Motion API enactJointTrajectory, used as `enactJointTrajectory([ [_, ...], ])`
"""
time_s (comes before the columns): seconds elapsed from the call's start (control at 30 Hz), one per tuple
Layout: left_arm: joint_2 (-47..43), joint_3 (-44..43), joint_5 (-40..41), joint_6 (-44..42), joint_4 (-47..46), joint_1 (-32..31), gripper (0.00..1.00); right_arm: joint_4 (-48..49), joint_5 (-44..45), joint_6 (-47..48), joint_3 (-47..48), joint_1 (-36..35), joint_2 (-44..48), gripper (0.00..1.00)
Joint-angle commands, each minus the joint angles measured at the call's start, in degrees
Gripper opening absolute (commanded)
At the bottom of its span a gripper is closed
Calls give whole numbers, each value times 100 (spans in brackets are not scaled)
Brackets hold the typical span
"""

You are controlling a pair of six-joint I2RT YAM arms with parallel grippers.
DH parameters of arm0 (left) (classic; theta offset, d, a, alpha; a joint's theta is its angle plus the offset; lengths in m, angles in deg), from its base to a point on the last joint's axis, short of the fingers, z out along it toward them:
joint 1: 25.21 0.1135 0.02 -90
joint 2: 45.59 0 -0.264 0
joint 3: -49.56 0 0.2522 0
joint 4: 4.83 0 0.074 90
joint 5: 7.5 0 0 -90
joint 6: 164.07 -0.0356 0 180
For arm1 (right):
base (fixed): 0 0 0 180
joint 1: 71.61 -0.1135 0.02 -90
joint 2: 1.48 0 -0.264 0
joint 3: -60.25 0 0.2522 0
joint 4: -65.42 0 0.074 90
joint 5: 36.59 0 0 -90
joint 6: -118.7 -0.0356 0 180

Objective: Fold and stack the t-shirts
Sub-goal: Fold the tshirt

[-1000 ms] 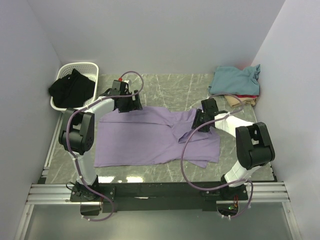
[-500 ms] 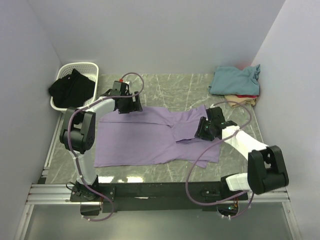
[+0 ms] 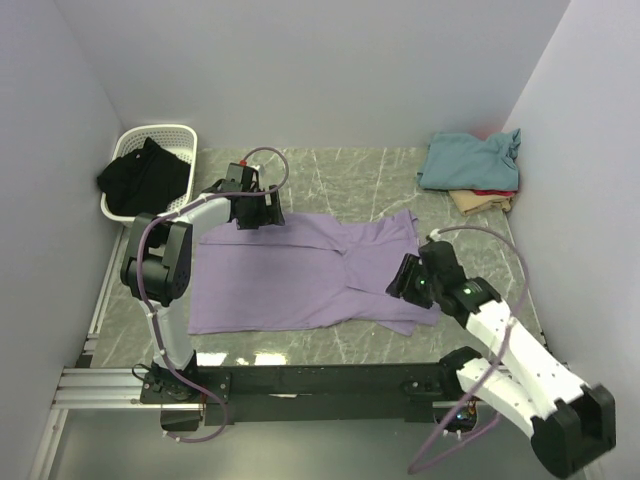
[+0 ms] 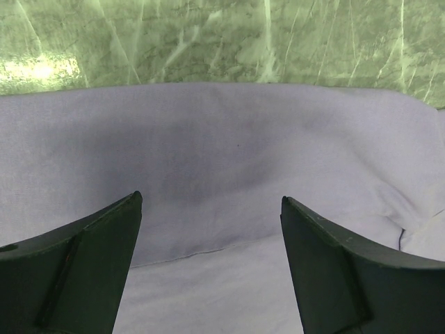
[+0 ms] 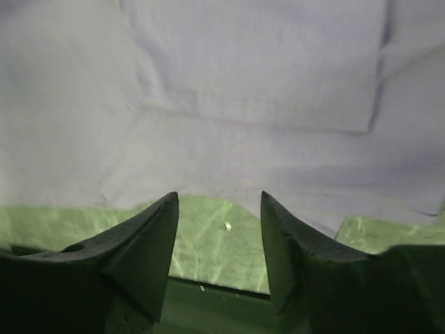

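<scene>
A large lavender t-shirt lies spread flat on the marble table, with a fold running down its right half. My left gripper is open and empty, low over the shirt's far left edge. In the left wrist view the gripper has lavender fabric and a seam between its jaws. My right gripper is open and empty over the shirt's near right part. In the right wrist view the gripper frames bare table, with the shirt's edge just beyond. A teal shirt tops a stack on red and tan ones.
A white basket holding a black cloth stands at the back left corner. The shirt stack sits at the back right against the wall. Grey walls close the table on three sides. Bare marble shows behind the lavender shirt.
My right arm has swung toward the near edge, its gripper moving from the shirt's right middle to its near right part. The shirt's far right corner now lies flat. The left arm has not moved.
</scene>
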Motion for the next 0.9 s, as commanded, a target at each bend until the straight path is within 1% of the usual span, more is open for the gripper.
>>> enactJointTrajectory([
  [0.0,-92,-148,-16,-68,-130,-14,86,196,1138,-251,282,133,442,59],
  [0.03,-92,-166,-16,-77,-131,-14,86,398,1226,-163,335,203,163,60],
  [0.07,-83,-192,-16,-77,-122,-14,86,905,1271,55,362,404,-48,60],
  [0.1,-83,-253,-7,-68,-104,-14,87,1127,1219,179,501,510,-311,60],
  [0.13,-83,-280,19,-68,-87,-14,87,1364,1183,294,590,590,-914,59],
  [0.17,-92,-289,45,-59,-87,-14,87,1776,1105,495,695,747,-1225,58],
  [0.2,-109,-280,107,-59,-78,-14,87,1971,1026,610,940,792,-1550,56],
  [0.23,-153,-254,168,-59,-86,-14,87,2165,955,794,1081,836,-2197,55],
  [0.27,-180,-184,256,-42,-95,-14,88,2393,824,865,1248,880,-2508,51],
  [0.3,-215,-149,387,-33,-113,-14,88,2499,718,944,1545,959,-2798,50],
  [0.33,-293,-96,493,-7,-130,-5,88,2587,639,1024,1705,995,-3332,49],
  [0.37,-346,61,598,11,-200,-5,88,2562,542,1059,1881,1030,-3572,45],
  [0.4,-416,132,695,46,-244,4,89,2545,437,1086,2204,1091,-3766,45],
  [0.5,-549,291,722,64,-236,39,90,2545,261,1103,2627,1214,-4504,46],
  [0.6,-523,396,810,99,-297,56,90,2290,216,1060,3102,1337,-5049,46],
  [0.67,-400,405,811,108,-306,100,90,2097,190,998,3427,1434,-5305,44],
  [0.73,-260,388,819,99,-289,153,90,1965,321,928,3552,1530,-5560,44],
  [0.87,-22,361,784,82,-297,328,91,1684,269,822,3982,1777,-5930,42],
])
